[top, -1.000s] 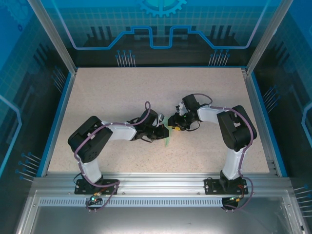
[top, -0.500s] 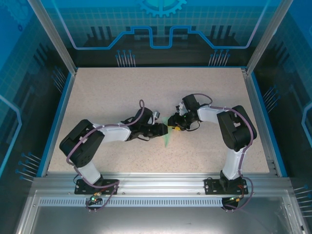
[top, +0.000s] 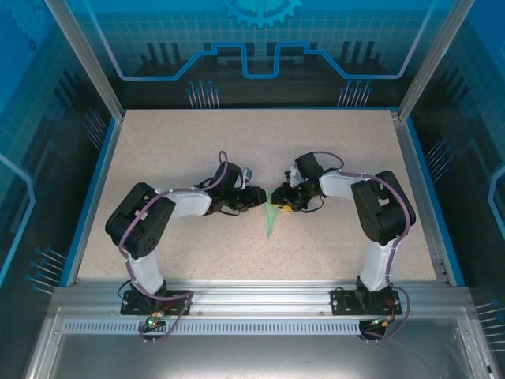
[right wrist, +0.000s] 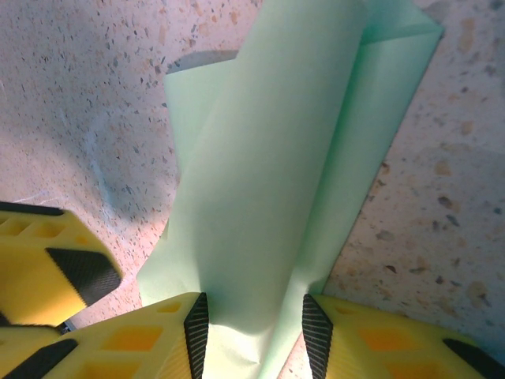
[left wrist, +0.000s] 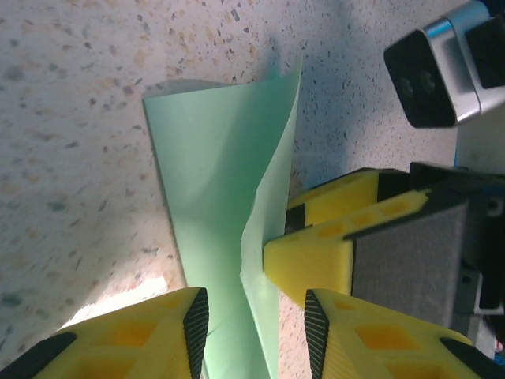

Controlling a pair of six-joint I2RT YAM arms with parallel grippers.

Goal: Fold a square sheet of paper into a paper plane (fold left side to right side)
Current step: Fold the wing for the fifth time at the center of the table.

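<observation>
Where R gripper (right wrist: 251,320) rests, plane (right wrist: 268,158) sits.

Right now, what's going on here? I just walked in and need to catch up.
This is partway through folding a thin pale mint-green sheet of paper into a plane, and it is already partly folded. The right gripper rests at one end of it. The left gripper straddles its edge with its jaws open, not gripping.

I count one paper (top: 271,223), one table (top: 173,150), two arms (left arm (top: 185,204), right arm (top: 347,184)) and two grippers (left gripper (left wrist: 251,316), right gripper (right wrist: 250,316)).
</observation>
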